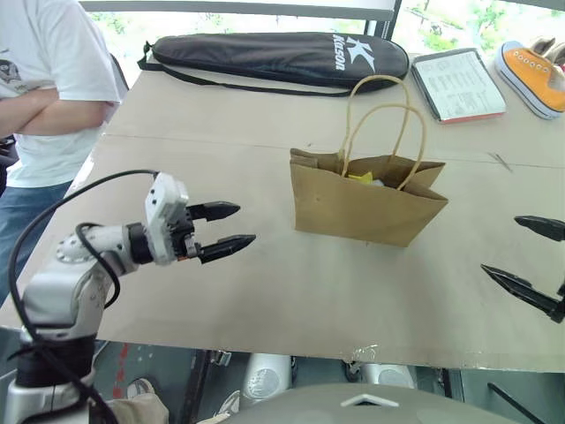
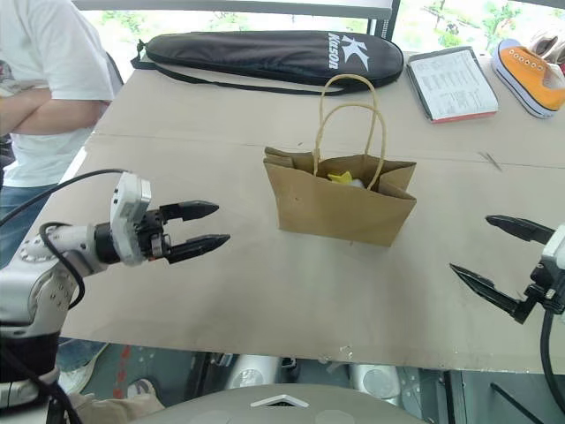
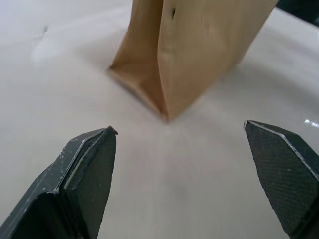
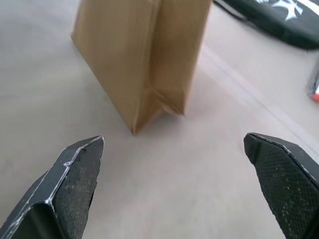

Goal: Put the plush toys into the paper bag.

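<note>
The brown paper bag (image 1: pixel 364 208) stands upright in the middle of the table, its two cord handles raised. Inside its mouth a bit of yellow and white from a plush toy (image 1: pixel 362 177) peeks out; the rest is hidden by the bag's wall. My left gripper (image 1: pixel 228 230) hovers open and empty to the left of the bag, pointing toward it. My right gripper (image 1: pixel 530 261) hangs open and empty to the right of the bag. Both wrist views look at the bag (image 3: pixel 194 50) (image 4: pixel 139 55) from opposite sides.
A long black racket case (image 1: pixel 282 58) lies at the table's far edge. A notebook (image 1: pixel 457 84) and an orange sneaker (image 1: pixel 530 75) sit at the far right. A person in a white shirt (image 1: pixel 48 79) stands with folded arms by the table's left side.
</note>
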